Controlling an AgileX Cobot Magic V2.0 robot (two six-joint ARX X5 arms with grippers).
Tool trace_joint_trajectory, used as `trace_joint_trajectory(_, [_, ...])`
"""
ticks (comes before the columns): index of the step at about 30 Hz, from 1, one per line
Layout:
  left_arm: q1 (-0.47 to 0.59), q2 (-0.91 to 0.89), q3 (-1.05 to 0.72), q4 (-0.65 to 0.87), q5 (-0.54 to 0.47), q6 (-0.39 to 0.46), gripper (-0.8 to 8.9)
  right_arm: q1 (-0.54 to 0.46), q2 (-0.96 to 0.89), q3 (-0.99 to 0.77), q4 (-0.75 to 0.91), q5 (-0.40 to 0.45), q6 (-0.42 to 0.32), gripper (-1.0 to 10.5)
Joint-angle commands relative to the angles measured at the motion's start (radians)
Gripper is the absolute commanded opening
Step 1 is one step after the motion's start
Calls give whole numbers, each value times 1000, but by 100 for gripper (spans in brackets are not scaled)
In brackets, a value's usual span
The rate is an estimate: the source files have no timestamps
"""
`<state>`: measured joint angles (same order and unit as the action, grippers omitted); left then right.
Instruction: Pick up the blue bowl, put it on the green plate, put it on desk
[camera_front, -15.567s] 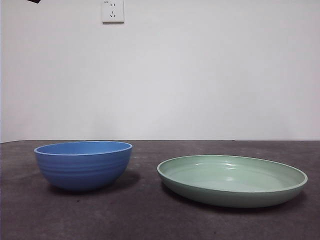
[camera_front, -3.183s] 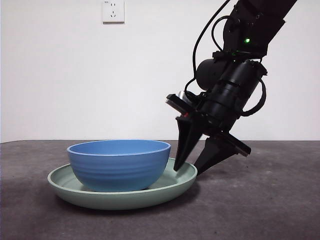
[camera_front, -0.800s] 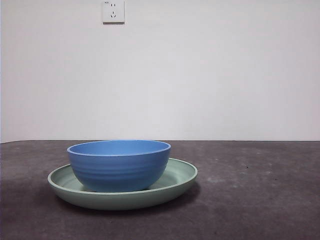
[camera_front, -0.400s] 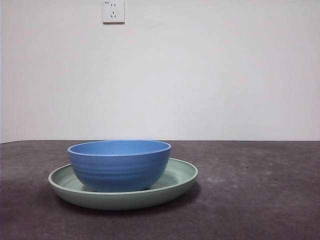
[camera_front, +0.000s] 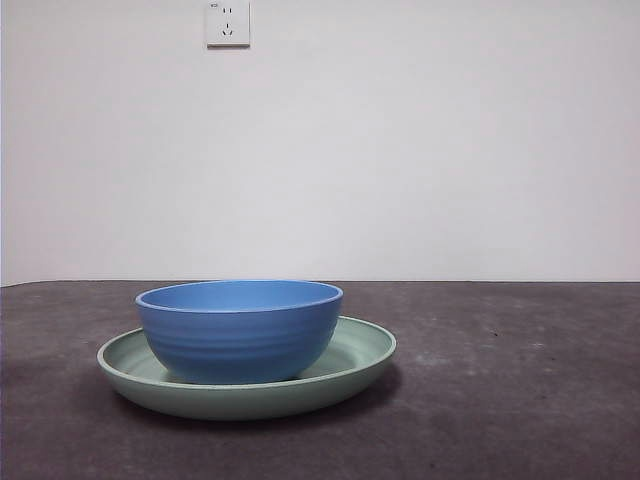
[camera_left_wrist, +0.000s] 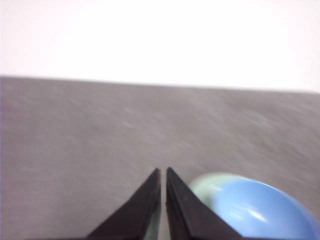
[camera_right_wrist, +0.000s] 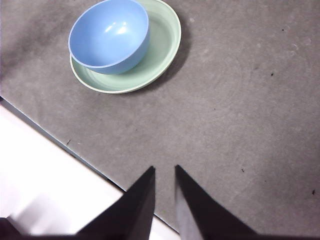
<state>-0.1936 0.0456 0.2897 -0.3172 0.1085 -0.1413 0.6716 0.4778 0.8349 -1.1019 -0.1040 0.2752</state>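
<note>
The blue bowl (camera_front: 240, 330) stands upright in the green plate (camera_front: 355, 362), which rests on the desk (camera_front: 500, 400) left of middle. No arm shows in the front view. My left gripper (camera_left_wrist: 163, 170) is shut and empty, raised beside the bowl (camera_left_wrist: 260, 215) and plate (camera_left_wrist: 206, 184); that view is blurred. My right gripper (camera_right_wrist: 164, 169) is held high and well away from the bowl (camera_right_wrist: 107, 32) and plate (camera_right_wrist: 162, 45), its jaws close together with nothing between them.
The desk's edge (camera_right_wrist: 75, 149) runs diagonally in the right wrist view, with a white surface beyond it. A white wall with a socket (camera_front: 227, 22) stands behind the desk. Bare desk lies to the right of the plate.
The arm that was at the plate's right rim 3.6 s ago has left the front view. The bowl and plate have stayed in place over the last second.
</note>
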Motion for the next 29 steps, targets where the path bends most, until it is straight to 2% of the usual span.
trace_joint_trajectory(1, [57, -46, -135, 96, -4, 24, 19, 8, 2, 5, 9, 1, 6, 57])
trace_joint_trajectory(6, [106, -42, -229, 108, -8, 32, 19, 8, 2, 5, 9, 1, 6, 57])
trace_joint_trajectory(17, [151, -42, -278, 134, -17, 143, 19, 8, 2, 5, 9, 1, 5, 57])
trace_joint_trajectory(29, [150, -42, -278, 134, -16, 145, 19, 8, 2, 5, 9, 1, 5, 57])
